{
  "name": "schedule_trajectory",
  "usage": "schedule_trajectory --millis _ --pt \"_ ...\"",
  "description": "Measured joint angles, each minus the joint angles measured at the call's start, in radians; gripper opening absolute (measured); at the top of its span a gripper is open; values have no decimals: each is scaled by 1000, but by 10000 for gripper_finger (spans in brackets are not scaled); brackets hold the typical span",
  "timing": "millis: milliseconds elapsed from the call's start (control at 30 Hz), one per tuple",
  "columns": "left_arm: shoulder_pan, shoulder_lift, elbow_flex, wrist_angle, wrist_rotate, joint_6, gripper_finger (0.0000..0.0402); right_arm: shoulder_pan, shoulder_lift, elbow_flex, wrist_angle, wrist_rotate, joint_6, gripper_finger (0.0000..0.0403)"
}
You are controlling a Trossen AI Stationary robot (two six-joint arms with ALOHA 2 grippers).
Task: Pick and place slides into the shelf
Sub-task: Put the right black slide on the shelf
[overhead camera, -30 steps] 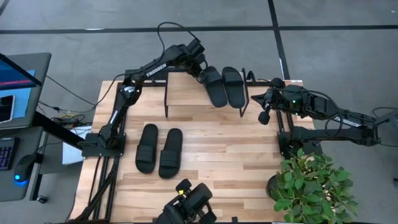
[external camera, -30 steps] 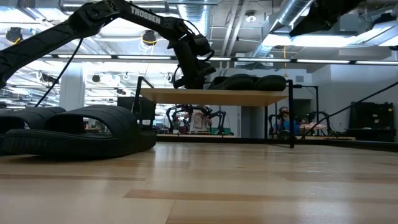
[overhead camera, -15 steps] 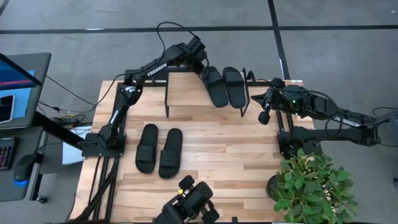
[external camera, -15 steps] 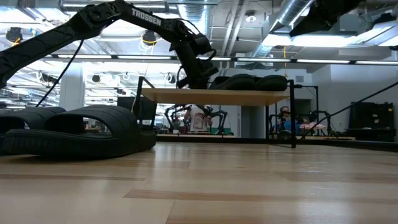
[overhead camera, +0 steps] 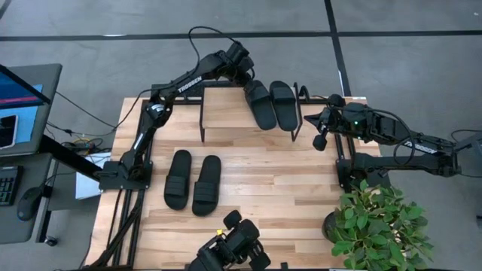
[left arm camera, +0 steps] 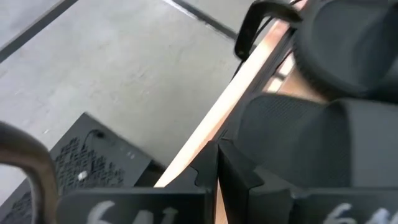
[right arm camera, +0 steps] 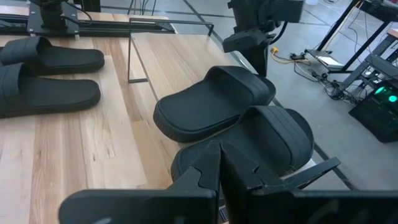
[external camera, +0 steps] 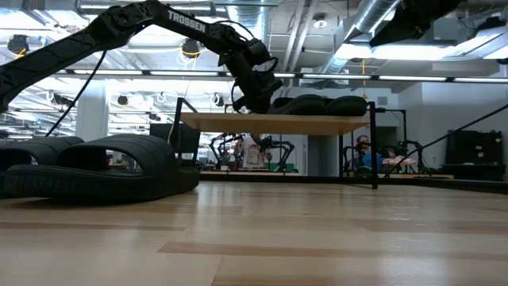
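1. Two slides (overhead camera: 192, 181) lie side by side on the table (overhead camera: 286, 188), in front of the shelf (overhead camera: 226, 113).
2. The left gripper (overhead camera: 245, 74) hangs at the shelf's far edge, fingers closed, empty; it seems to touch a slide's end.
3. Two more slides (overhead camera: 271, 103) rest on the shelf's right end.
4. The right gripper (overhead camera: 319, 141) waits beside the shelf, closed, holding nothing.

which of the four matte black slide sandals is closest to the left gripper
The left-hand matte black slide sandal of the pair on the light wood shelf; the shut left gripper sits at its far end.
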Motion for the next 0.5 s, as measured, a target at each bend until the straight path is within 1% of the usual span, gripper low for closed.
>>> schedule_trajectory --millis 267,500 --pt "-1 -2 0 54 89 22 0 0 0 0 0 0 0 0" --pt "-2 -2 1 54 88 40 0 0 0 0 0 0 0 0"
